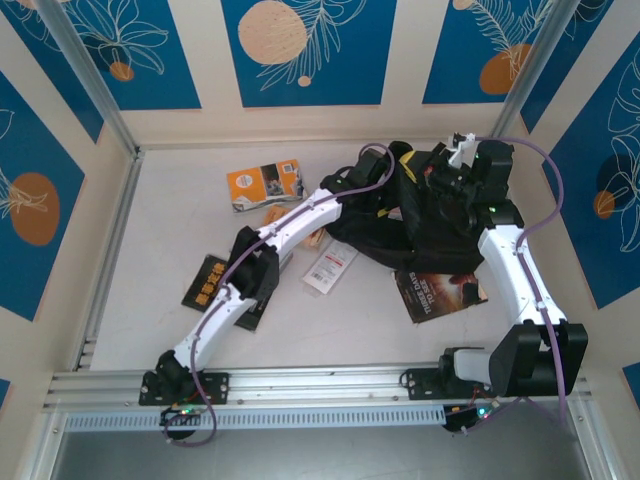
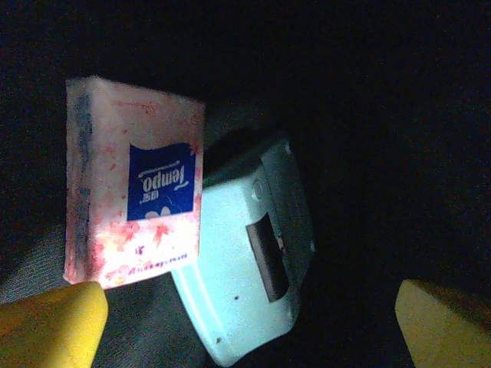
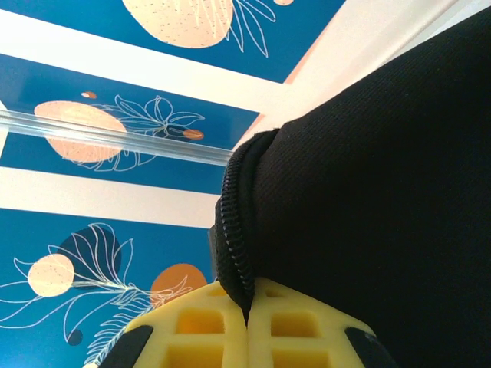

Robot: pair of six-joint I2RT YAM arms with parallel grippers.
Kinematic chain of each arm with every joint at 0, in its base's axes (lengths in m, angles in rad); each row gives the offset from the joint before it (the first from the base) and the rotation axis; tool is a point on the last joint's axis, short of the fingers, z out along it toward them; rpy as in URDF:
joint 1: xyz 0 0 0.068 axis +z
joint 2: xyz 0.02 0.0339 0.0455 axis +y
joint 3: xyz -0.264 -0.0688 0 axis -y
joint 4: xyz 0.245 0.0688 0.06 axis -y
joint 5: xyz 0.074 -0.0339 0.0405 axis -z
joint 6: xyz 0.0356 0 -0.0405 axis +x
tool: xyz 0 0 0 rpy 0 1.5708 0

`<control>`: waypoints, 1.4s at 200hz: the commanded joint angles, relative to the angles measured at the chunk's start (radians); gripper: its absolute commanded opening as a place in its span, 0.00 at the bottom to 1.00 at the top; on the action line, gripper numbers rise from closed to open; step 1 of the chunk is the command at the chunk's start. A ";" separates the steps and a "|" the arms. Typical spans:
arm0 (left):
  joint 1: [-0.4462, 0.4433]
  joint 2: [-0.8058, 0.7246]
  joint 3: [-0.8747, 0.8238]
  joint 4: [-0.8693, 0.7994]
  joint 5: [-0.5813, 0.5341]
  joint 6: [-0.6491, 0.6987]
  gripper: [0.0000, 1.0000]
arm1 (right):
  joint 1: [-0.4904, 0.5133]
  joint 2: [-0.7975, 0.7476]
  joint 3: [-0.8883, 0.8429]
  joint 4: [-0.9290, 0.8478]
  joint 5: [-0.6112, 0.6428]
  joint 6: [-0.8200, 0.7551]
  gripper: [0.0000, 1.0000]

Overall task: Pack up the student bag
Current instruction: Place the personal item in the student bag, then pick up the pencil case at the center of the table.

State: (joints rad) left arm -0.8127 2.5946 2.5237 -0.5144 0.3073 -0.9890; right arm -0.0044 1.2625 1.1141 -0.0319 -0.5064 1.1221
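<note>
The student bag (image 1: 425,225), a large black backpack, lies at the back right of the table. My left arm (image 1: 300,215) reaches into its opening. Inside the dark bag, my left gripper (image 2: 249,310) stands open, its yellow fingertips (image 2: 50,326) far apart. Just ahead of them lie a pink tissue pack (image 2: 138,184) and a pale blue case (image 2: 245,276), both loose and not held. My right gripper (image 3: 247,314) is shut on the bag's zipper edge (image 3: 234,230) and holds the black fabric (image 3: 368,192) up.
On the table lie an orange book (image 1: 265,183) at the back, a black book with yellow lettering (image 1: 215,280) under the left arm, a white packet (image 1: 330,265) and a dark book (image 1: 440,292) against the bag's near side. Walls close in the left, back and right.
</note>
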 commanded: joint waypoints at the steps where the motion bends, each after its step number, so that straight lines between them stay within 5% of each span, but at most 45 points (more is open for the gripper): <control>1: 0.000 -0.119 -0.009 -0.068 0.028 0.104 0.96 | -0.006 -0.030 0.029 -0.021 -0.028 -0.057 0.00; 49: 0.019 -0.430 -0.422 -0.084 -0.060 0.220 0.95 | 0.008 -0.041 0.060 -0.168 0.037 -0.201 0.00; 87: 0.039 -0.594 -0.677 0.006 -0.039 0.204 0.82 | 0.049 -0.045 0.045 -0.220 0.027 -0.258 0.00; 128: 0.037 -0.598 -0.709 0.052 0.001 0.192 0.61 | 0.080 -0.068 0.006 -0.314 0.025 -0.345 0.00; 192: 0.062 -0.654 -0.737 -0.061 -0.108 0.269 0.49 | 0.105 -0.089 0.037 -0.431 0.105 -0.456 0.00; 237: 0.175 -0.881 -1.026 -0.093 -0.186 0.300 0.59 | 0.137 -0.089 0.062 -0.475 0.189 -0.517 0.00; 280: 0.290 -1.012 -1.190 -0.221 -0.326 0.189 0.93 | 0.157 -0.080 0.055 -0.484 0.249 -0.523 0.00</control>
State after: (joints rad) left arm -0.5720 1.6348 1.3907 -0.6212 0.0982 -0.7303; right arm 0.1383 1.2003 1.1389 -0.4854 -0.2974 0.6281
